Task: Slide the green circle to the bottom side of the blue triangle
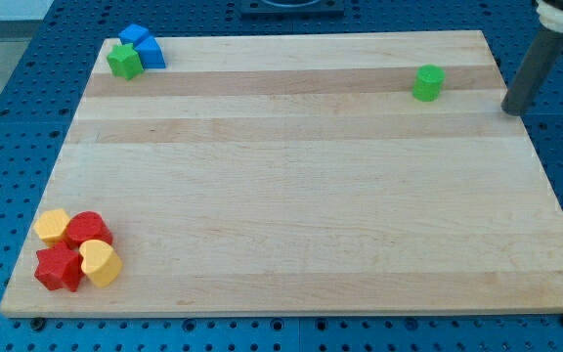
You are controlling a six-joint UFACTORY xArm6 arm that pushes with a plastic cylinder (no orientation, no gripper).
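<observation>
Plastic, by the look of it: the small green circular block point(428, 83) is a short stiff cylinder, likely light, and it should slide easily on the smooth pale wooden counter point(291, 196). Being round, it could roll off a push that is not square through its middle, so the place to bear on it is the centre of its side wall facing the view's right.

It stands alone near the view's top right. I carry no jaws at all, only a straight dark rod, so nothing is held. My tip point(512, 110) sits just inside the counter's right edge, near the green circle but apart from it, slightly lower in the view.

At the far top-left corner the blue triangular block point(134, 37) lies touching a blue block point(151, 53) and a green star-shaped block point(124, 61); shapes there are hard to read. Getting the circle below it looks like a long push leftward.
</observation>
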